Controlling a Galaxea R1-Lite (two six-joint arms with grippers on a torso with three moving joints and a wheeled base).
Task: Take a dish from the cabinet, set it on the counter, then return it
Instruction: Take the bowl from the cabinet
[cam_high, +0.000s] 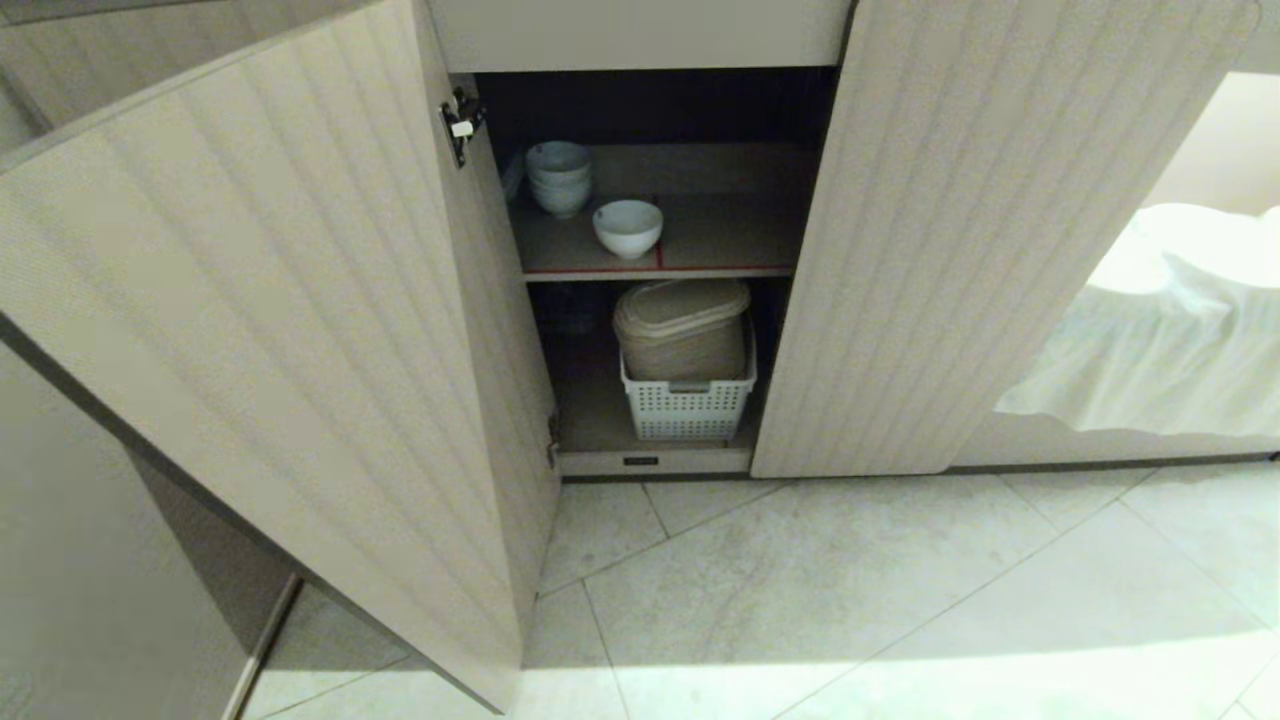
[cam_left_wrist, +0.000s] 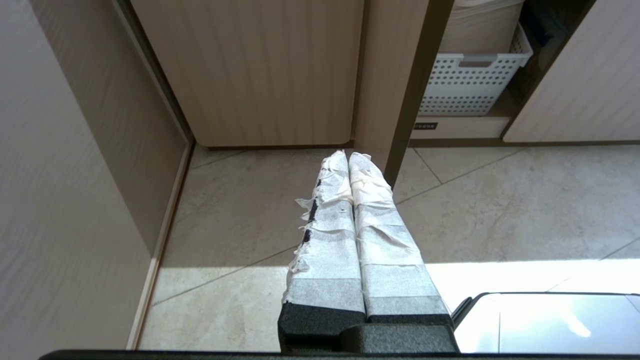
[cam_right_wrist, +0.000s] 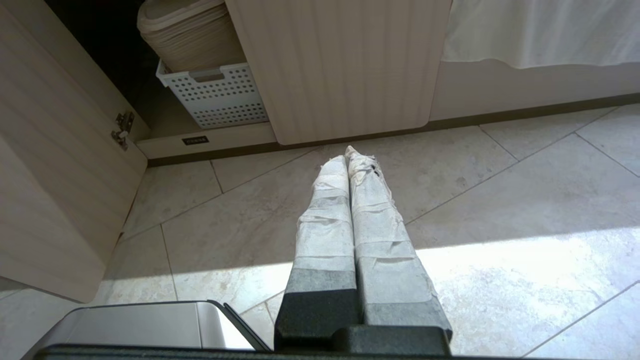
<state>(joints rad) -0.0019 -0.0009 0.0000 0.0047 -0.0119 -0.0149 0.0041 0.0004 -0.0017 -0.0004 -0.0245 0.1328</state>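
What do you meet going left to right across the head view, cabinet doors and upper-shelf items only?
Open left door → stack of bowls → single white bowl → closed right door.

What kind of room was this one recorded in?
Most likely a home kitchen or dining area. A low fluted cabinet stands open, with white bowls on its red-edged upper shelf and a white perforated basket below. The floor is pale stone tile.
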